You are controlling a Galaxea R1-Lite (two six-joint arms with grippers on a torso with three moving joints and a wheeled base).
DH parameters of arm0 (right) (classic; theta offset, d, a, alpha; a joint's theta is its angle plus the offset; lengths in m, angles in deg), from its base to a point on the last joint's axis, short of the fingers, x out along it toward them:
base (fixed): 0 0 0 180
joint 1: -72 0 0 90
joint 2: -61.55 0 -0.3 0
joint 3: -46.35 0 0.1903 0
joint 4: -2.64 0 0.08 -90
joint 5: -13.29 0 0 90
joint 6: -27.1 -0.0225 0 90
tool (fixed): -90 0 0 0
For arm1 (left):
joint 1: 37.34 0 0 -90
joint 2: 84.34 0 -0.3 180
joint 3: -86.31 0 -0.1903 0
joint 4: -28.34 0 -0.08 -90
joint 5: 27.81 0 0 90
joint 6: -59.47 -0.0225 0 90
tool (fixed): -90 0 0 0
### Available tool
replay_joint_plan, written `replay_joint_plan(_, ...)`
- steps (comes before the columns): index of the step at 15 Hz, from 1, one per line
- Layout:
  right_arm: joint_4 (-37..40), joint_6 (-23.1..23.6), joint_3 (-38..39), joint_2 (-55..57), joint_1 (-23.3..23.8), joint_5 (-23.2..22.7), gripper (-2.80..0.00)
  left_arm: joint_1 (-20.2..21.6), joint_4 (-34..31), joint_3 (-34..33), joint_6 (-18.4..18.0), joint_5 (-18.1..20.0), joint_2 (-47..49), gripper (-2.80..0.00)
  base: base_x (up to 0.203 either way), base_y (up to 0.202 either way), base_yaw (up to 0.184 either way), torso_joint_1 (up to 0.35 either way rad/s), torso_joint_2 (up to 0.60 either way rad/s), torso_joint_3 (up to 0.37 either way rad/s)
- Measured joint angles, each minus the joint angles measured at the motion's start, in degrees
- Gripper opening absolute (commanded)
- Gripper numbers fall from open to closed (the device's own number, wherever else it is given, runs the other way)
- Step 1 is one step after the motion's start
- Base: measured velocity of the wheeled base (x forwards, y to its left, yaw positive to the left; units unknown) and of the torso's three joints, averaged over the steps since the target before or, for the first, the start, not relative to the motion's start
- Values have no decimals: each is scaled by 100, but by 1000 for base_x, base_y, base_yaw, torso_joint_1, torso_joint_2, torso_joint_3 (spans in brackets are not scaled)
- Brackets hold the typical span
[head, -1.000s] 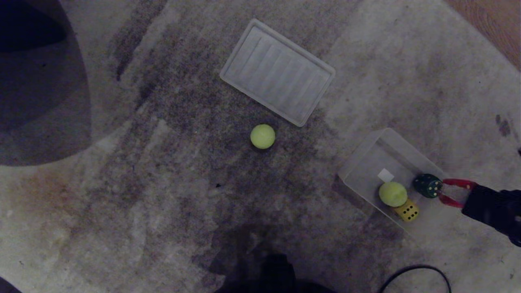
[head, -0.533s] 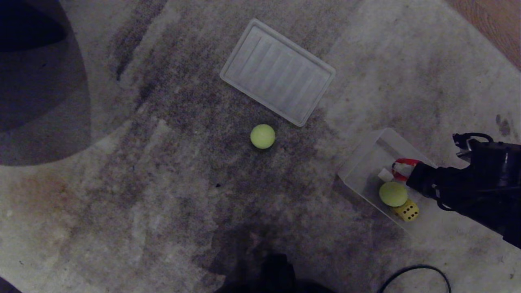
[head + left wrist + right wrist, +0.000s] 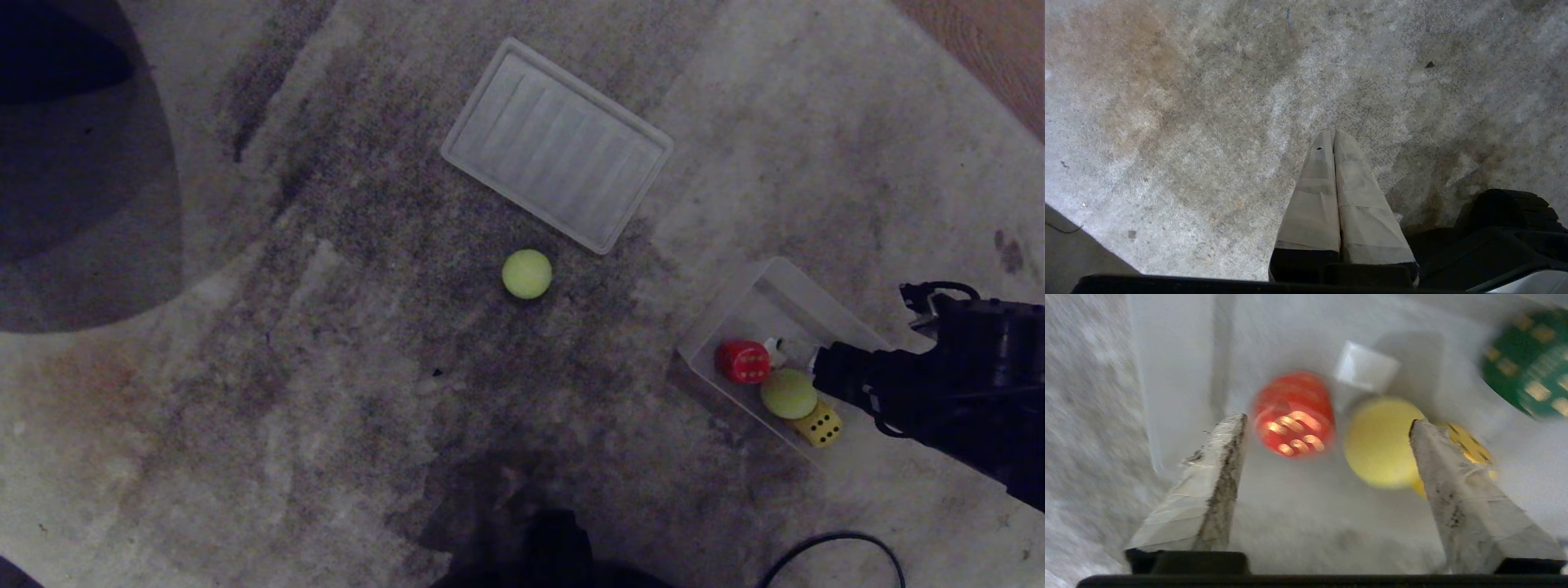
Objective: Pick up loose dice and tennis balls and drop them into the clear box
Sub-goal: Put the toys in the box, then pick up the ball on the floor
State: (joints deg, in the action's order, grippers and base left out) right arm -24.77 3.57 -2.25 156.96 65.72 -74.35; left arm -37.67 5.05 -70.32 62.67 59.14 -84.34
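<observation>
L pincer [image 3: 1333, 136] hangs over bare carpet [image 3: 1188, 102], pads pressed together, holding nothing. Mid-carpet, one loose tennis ball [image 3: 526, 273] sits near the ribbed lid [image 3: 557, 145], not touching it. R side: clear box [image 3: 739, 306] holds red die [image 3: 743, 362], a second tennis ball [image 3: 789, 393] and yellow die [image 3: 818, 424], ball touching yellow die. R pincer [image 3: 1327, 424] hovers over the box, fingers spread wide, gripping nothing; red die below is blurred. Dark green die [image 3: 1531, 363] is cut off at wrist view's edge, and in head view the R arm covers it. Small white square [image 3: 1365, 369] in the box, can't tell what.
</observation>
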Motion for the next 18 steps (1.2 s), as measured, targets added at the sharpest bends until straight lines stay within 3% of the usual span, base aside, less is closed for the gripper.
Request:
replay_joint_plan(4, 545, 46, 422, -1140, 5, -35, 0, -2, 0, 0, 0, 0, 0, -280, 0, 0, 0, 0, 0, 0)
replay_joint_plan(5, 793, 49, 580, -1593, -8, -41, -94, 0, 0, 0, 0, 0, 0, -280, 0, 0, 0, 0, 0, 0)
replay_joint_plan(6, 1086, 65, 735, -2071, -17, -47, -280, 0, 0, 0, 2, -1, 2, -280, 0, 0, 0, 0, 0, 0)
replay_joint_plan(9, 2458, 321, 1093, -3586, -16, -32, -280, -2, 2, 0, 0, -3, 0, -280, 0, 0, 0, 0, 0, 0)
replay_joint_plan(12, 3972, 949, 1440, -5126, 179, -13, -280, -2, 0, 0, 2, -1, 0, -280, 0, 0, 0, 0, 0, 0)
replay_joint_plan(15, 5062, 1609, 1818, -6424, 514, -12, -280, -2, 0, 0, 2, -1, 0, -280, 0, 0, 0, 0, 0, 0)
replay_joint_plan(18, 5615, 1808, 2125, -7370, 755, -30, -280, -2, 0, 0, 2, -1, 0, -280, 0, 0, 0, 0, 0, 0)
